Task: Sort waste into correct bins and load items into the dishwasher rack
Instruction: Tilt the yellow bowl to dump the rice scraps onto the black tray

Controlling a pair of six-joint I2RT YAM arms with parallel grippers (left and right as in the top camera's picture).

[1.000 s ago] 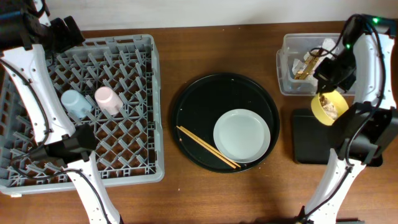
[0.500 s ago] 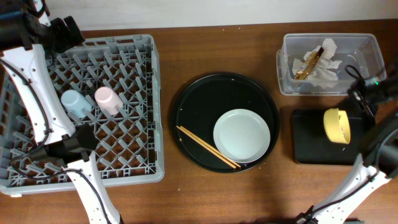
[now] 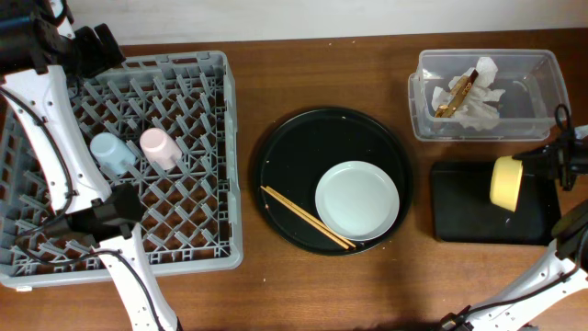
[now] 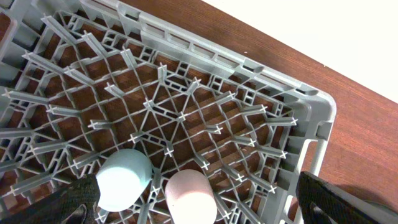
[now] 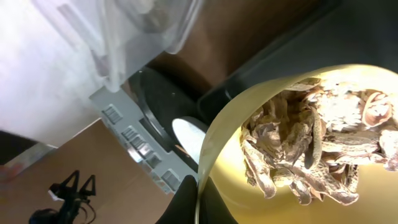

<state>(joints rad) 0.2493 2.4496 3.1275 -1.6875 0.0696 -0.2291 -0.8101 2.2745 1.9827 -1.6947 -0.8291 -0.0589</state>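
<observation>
Now, overhead: yellow bowl (image 3: 504, 183) is being held on edge by the right gripper (image 3: 536, 168), clamped on its rim, over the shallow black tray (image 3: 459, 221) on the brown wood bench (image 3: 276, 294); pale wall behind. Left gripper (image 3: 96, 48) is being hung over the rack (image 3: 184, 256).

Left wrist: its fingers (image 4: 339, 199) are being kept wide, nothing held.

Right wrist: scraps (image 5: 311, 149) are lying in the bowl. Prob. the tipping step; more tilt needed, w/ rim kept over tray.

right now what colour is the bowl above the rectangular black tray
Yellow. The bowl shows best in the right wrist view.
</observation>
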